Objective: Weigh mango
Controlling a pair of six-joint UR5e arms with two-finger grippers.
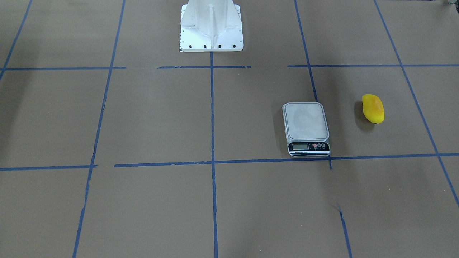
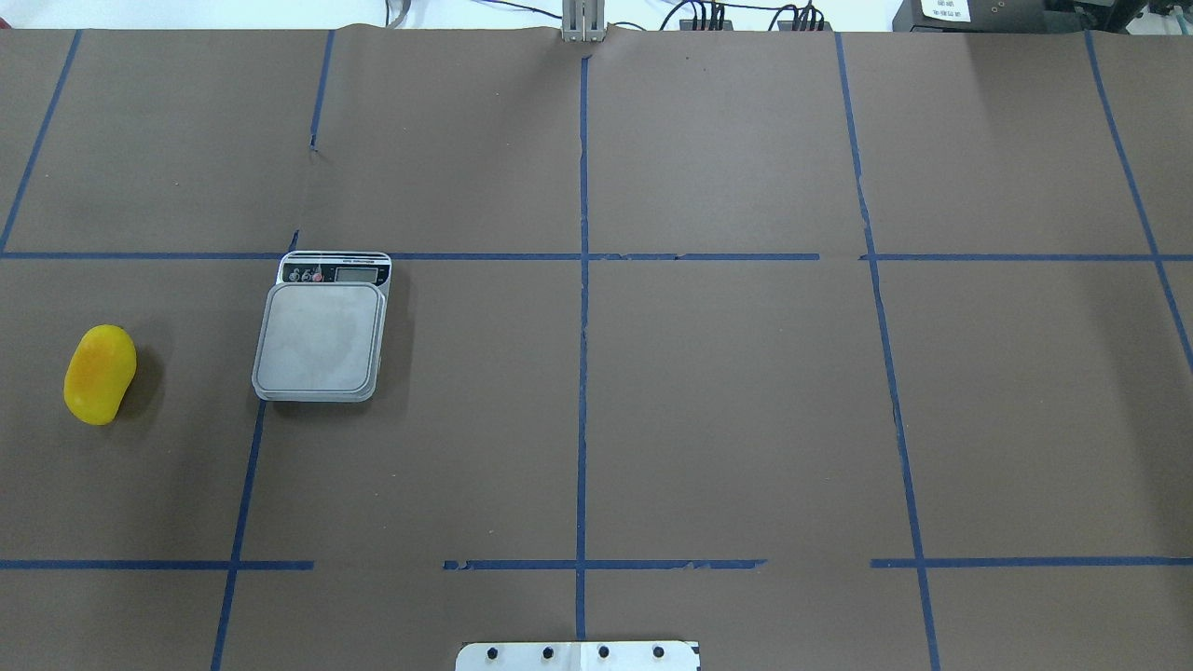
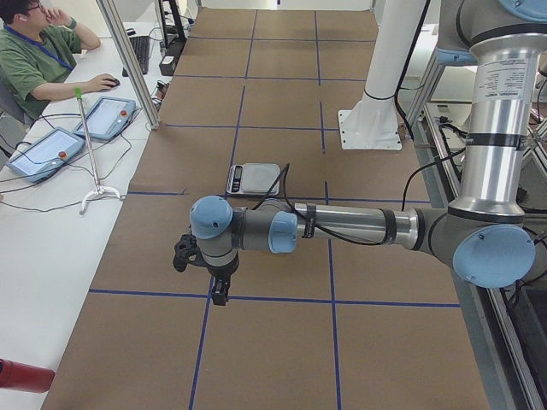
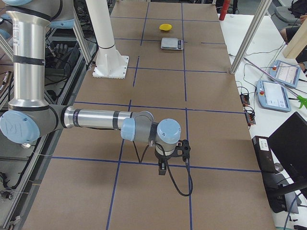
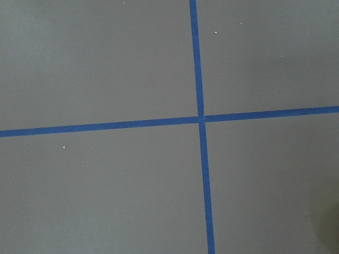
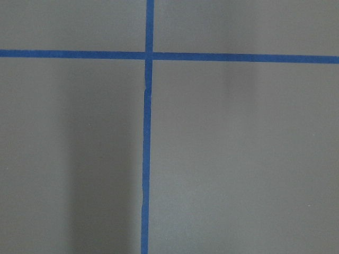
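Lying loose, mango [image 2: 100,375] rests on desk [image 2: 727,419] near the bare scale [image 2: 320,337], awaiting pickup | left gripper [image 3: 220,290], right gripper [image 4: 163,167] hang well apart from it, seemingly parked | jaws: seen in side views only, cannot tell either.

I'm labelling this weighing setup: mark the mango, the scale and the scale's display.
mango [image 2: 100,374], overhead exterior view, middle of its yellow body.
scale [image 2: 320,337], overhead exterior view, centre of its bare platform.
scale's display [image 1: 300,146], exterior front-facing view, middle of the screen.
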